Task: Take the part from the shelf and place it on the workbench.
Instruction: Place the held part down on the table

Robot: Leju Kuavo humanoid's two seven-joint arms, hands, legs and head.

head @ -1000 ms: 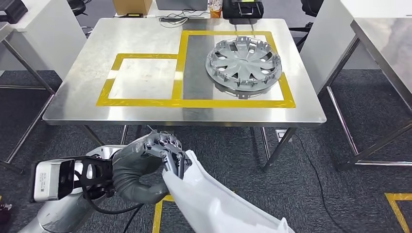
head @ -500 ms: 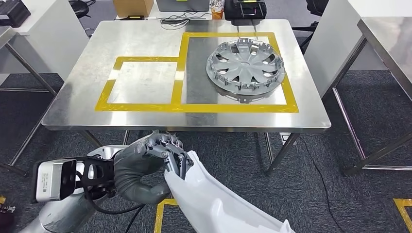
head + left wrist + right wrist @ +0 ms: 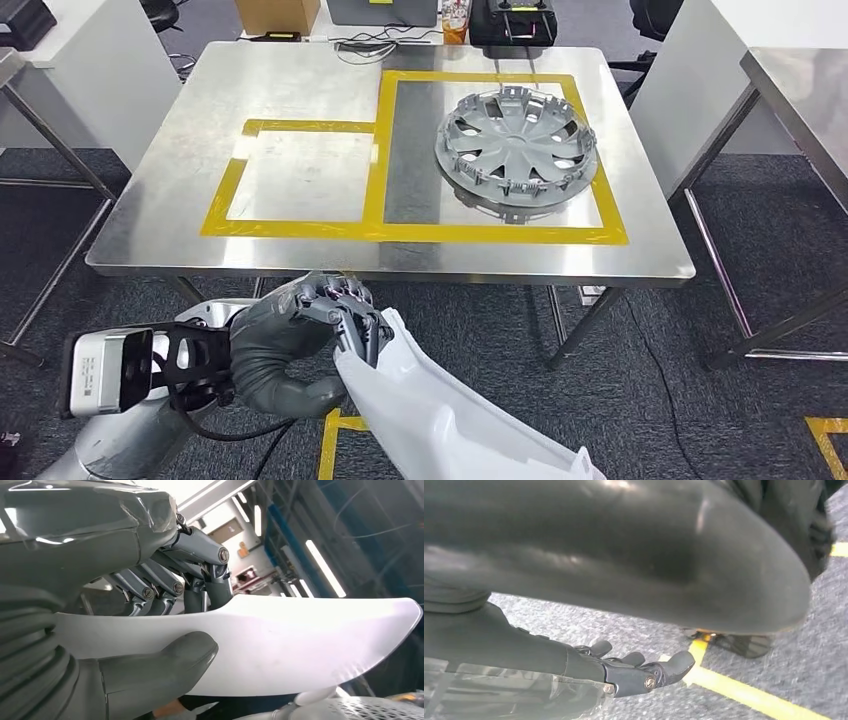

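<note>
The part [image 3: 445, 425], a long curved white plastic panel, runs from my left hand [image 3: 300, 345] down to the lower edge of the head view. My left hand grips its upper end, thumb below and fingers over the top edge, in front of the workbench and below its height. Up close, the part [image 3: 280, 640] lies clamped between the thumb and fingers of that hand [image 3: 155, 625]. The workbench [image 3: 170, 215] is a steel table marked with yellow tape rectangles. My right hand [image 3: 634, 672] hangs over grey carpet, fingers stretched out and holding nothing.
A grey wheel cover [image 3: 515, 150] lies in the right taped rectangle; the left taped rectangle [image 3: 300, 175] holds nothing. A cardboard box [image 3: 278, 14] and a black case [image 3: 512, 20] stand behind the bench. Other tables flank it left [image 3: 60, 60] and right [image 3: 800, 90].
The whole picture has shifted a little, so the camera has moved toward the workbench. My left hand keeps the same hold on the white part.
</note>
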